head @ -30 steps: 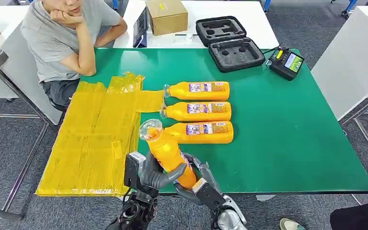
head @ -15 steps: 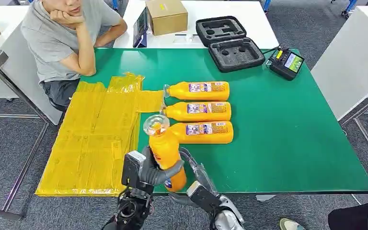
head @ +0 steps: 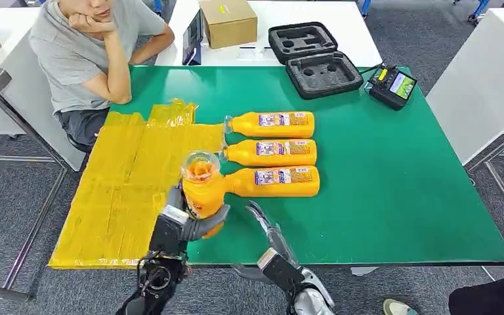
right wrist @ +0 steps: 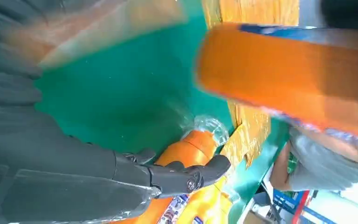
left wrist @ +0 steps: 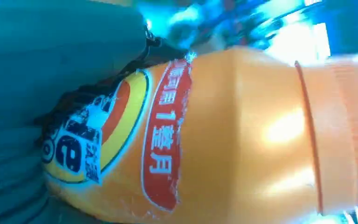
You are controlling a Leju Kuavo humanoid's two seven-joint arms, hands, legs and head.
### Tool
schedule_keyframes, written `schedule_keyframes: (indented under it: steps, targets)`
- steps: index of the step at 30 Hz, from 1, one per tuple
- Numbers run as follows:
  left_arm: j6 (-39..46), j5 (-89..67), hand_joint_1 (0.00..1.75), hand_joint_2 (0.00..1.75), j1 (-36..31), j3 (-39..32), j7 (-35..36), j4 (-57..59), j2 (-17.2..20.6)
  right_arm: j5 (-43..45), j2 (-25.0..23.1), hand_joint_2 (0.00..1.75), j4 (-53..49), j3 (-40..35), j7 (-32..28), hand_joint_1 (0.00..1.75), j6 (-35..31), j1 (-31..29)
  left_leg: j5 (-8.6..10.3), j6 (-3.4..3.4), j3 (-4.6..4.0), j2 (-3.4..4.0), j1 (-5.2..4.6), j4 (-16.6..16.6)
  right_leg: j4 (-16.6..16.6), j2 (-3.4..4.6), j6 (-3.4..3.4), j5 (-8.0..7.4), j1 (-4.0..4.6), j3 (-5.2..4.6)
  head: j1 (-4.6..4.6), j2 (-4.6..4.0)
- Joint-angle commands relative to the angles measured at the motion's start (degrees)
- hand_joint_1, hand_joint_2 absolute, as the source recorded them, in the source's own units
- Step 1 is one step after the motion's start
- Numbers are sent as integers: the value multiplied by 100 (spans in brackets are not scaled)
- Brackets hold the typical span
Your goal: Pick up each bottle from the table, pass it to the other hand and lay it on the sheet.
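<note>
Three bottles (head: pixel 272 153) lie on their sides in a row on the green tabletop (head: pixel 394 184), caps pointing toward the yellow sheet (head: pixel 128 190), while a fourth, the held bottle (head: pixel 201 190), is up in the left hand (head: pixel 182 222). That hand's fingers wrap the lower body of the held bottle, which stands nearly upright with its clear cap toward the camera; the left wrist view shows its printed label close up. The right hand (head: pixel 266 230) is apart from it, fingers spread and holding nothing, just beside the near edge of the tabletop. The held bottle hangs over the boundary between the sheet and the bare green surface, with the sheet lying off to the robot's left. Judging from this, the pass looks complete, and the laying-down turns on tipping the bottle's long axis from upright to flat while carrying it leftward over the sheet, the left hand being the nearer one.
</note>
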State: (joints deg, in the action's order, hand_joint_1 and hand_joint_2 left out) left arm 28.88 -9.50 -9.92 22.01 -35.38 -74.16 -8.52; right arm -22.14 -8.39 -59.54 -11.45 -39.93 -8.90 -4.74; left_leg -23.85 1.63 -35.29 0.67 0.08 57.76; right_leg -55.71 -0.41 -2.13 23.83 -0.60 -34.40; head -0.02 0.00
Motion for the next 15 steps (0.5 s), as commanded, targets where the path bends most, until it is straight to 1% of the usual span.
schedule_keyframes:
  steps: [1, 3, 4, 7, 8, 9, 10, 12, 13, 14, 15]
  targets:
    - [360, -1329, 175, 175, -941, -587, 350, 345, 796, 197, 19, 175, 155, -86, -7, 0, -17, -83, -1, -9, 13, 0, 5, -3, 1, 6, 9, 1, 4, 11, 2, 0]
    - [139, -1785, 175, 175, -1384, -459, 545, 1020, 1016, 282, 35, 175, 164, -164, -7, 0, -46, -97, 5, -9, 11, -2, 3, -4, 1, 4, 7, 0, 3, 9, 0, 0]
    - [119, -1778, 175, 175, -1454, -479, 537, 1082, 1029, 292, 41, 175, 165, -168, -7, 0, -49, -99, 7, -11, 12, -7, 3, -4, 0, -2, 7, 1, 3, 11, 0, 0]
    - [115, -1777, 175, 175, -1477, -487, 537, 1095, 1036, 293, 45, 175, 164, -167, -7, 0, -49, -100, 10, -6, 15, -8, 4, -4, 1, -7, 7, 3, 4, 16, 4, 0]
    - [-202, -1728, 175, 175, -1564, -360, 574, 1242, 1081, 328, 55, 175, 128, -166, -7, 0, -36, -89, 7, -7, 21, -3, 6, -3, 1, 0, 9, 5, 5, 22, -2, 0]
    - [-426, -1506, 175, 175, -1608, -405, 618, 1270, 1125, 347, 57, 175, 130, -163, -7, 0, -30, -94, 9, -4, 12, -1, 3, -2, -1, 0, 7, 1, 3, 12, 0, 0]
    - [-504, -1448, 175, 175, -1630, -410, 626, 1305, 1147, 348, 59, 175, 137, -167, -7, 0, -29, -101, 4, -7, 23, -3, 7, -2, 0, 1, 10, 6, 6, 24, 2, 0]
    - [-687, -1297, 175, 175, -1590, -410, 619, 1335, 1238, 365, 71, 175, 171, -206, -7, 0, 3, -137, 11, -4, 14, -8, 1, -5, 0, -7, 6, 2, -1, 14, 2, 0]
    - [-577, -1425, 175, 175, -1517, -356, 560, 1309, 1326, 394, 82, 175, 219, -243, -7, 0, 14, -172, 6, -7, 24, -8, 4, -4, 1, -7, 10, 6, 3, 25, 4, 0]
    - [-477, -1539, 175, 175, -1474, -324, 553, 1295, 1374, 415, 94, 175, 253, -286, -7, 0, -5, -198, 7, -5, 16, 5, 3, -5, 1, 3, 8, 1, 1, 15, 2, 0]
    - [-170, -1903, 175, 175, -1380, -289, 599, 1272, 1442, 454, 113, 175, 323, -359, -7, 0, -5, -259, 2, -8, 27, 8, 3, -4, 0, 9, 10, 5, 1, 23, 2, 0]
